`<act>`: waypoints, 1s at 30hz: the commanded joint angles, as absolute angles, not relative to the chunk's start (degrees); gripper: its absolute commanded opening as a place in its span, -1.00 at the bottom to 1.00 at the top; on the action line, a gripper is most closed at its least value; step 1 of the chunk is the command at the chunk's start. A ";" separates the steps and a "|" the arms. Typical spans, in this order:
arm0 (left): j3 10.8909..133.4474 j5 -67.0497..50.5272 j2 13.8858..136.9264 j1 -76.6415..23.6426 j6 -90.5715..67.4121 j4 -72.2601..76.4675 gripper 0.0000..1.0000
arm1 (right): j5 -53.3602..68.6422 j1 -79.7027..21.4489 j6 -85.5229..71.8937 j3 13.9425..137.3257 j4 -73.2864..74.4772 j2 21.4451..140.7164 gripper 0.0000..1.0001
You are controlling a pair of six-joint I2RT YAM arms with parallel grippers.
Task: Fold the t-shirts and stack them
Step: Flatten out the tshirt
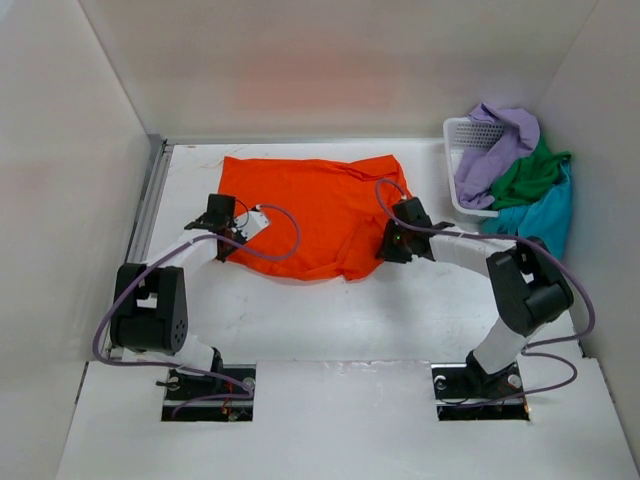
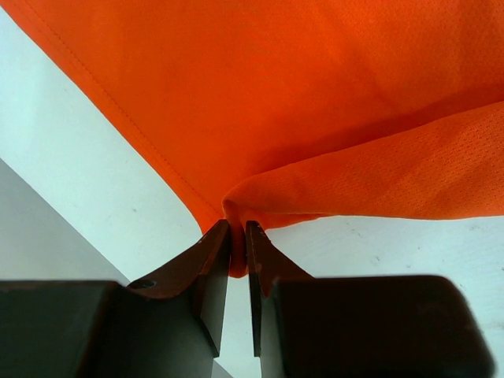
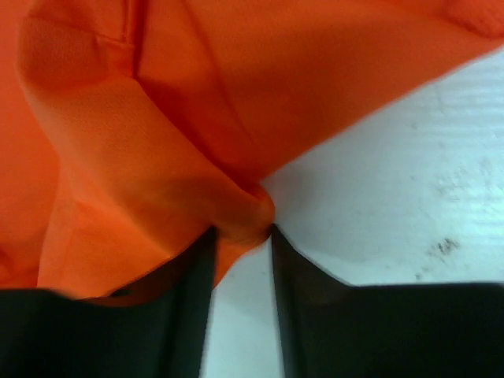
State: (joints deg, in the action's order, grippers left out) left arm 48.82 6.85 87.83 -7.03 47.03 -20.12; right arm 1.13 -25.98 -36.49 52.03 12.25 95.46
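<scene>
- Gripping near-left edge of orange t-shirt (image 1: 310, 215) with left end effector (image 2: 238, 230).
- Gripping bunched fold at its right edge with right end effector (image 3: 242, 233).

Spread t-shirt (image 1: 310, 205) lies on table (image 1: 330, 320), centre-back. Left gripper (image 1: 232, 238) pinches its left edge, right gripper (image 1: 383, 244) its right edge. Basket (image 1: 460, 135) at back right — heaped t-shirts (image 1: 515, 175) in it, spilling over its right side.

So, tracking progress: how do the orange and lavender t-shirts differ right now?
The orange t-shirt lies spread on the table; the lavender t-shirt is bunched over the mesh basket. The left gripper and right gripper pinch the orange one; no gripper holds the lavender one. Neither is folded.
</scene>
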 commanded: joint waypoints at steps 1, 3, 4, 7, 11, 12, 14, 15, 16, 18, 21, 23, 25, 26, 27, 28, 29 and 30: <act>48.34 6.77 83.59 -6.55 45.61 -20.47 -0.73 | 1.93 -26.50 -38.31 53.53 11.51 98.08 -0.64; 48.16 6.94 82.45 -6.28 45.79 -21.61 -0.74 | 2.20 -26.24 -39.63 51.60 12.04 96.52 -0.99; 47.99 7.20 81.22 -6.20 46.31 -23.19 -0.76 | 2.20 -25.89 -40.25 49.94 13.00 94.33 -1.00; 47.55 7.38 76.75 -5.67 47.98 -28.89 -0.79 | 0.88 -26.23 -41.13 45.27 19.93 83.26 -1.00; 45.70 7.82 69.27 -7.33 51.06 -39.71 -0.81 | -0.44 -32.28 -46.65 40.61 34.86 66.57 -1.00; 45.62 8.17 68.13 -8.12 51.06 -42.42 -0.82 | -0.44 -33.60 -47.97 40.34 36.72 64.79 -1.00; 45.35 8.09 66.80 -9.27 50.63 -47.09 -0.83 | -0.96 -37.91 -52.46 39.46 42.34 58.56 -1.00; 45.18 8.00 66.54 -9.36 50.45 -47.89 -0.83 | -1.05 -38.71 -53.51 39.38 43.49 57.06 -1.00; 45.00 8.00 66.36 -9.36 50.28 -48.25 -0.83 | -1.05 -39.58 -54.83 39.29 44.90 55.21 -1.00; 44.47 8.00 66.18 -9.36 49.84 -48.43 -0.83 | -1.05 -40.03 -56.51 39.81 47.28 52.31 -1.00; 44.30 7.91 66.18 -9.71 49.31 -49.04 -0.80 | -0.62 -40.21 -56.52 42.18 48.34 51.77 -1.00; 44.47 7.82 66.18 -10.06 49.39 -49.31 -0.79 | -0.53 -40.30 -55.73 44.90 48.17 52.82 -1.00; 45.17 7.47 67.05 -10.15 49.83 -48.17 -0.79 | -0.79 -39.86 -53.46 47.79 46.25 55.09 -1.00; 45.61 7.21 67.58 -10.06 49.92 -47.73 -0.79 | -0.79 -39.07 -51.96 48.77 45.10 56.33 -1.00; 46.40 6.42 68.63 -9.45 50.01 -46.85 -0.79 | -0.53 -37.50 -49.94 50.26 43.35 58.43 -1.00; 47.54 5.20 70.03 -8.92 50.01 -46.06 -0.79 | -0.27 -36.00 -48.27 51.49 42.29 60.27 -1.00; 48.85 3.88 71.70 -7.88 49.92 -45.36 -0.78 | -0.09 -34.51 -46.08 53.24 41.06 62.56 -1.00; 50.26 2.56 73.46 -6.73 49.66 -45.09 -0.78 | -0.26 -33.19 -43.01 55.26 39.65 65.71 -1.00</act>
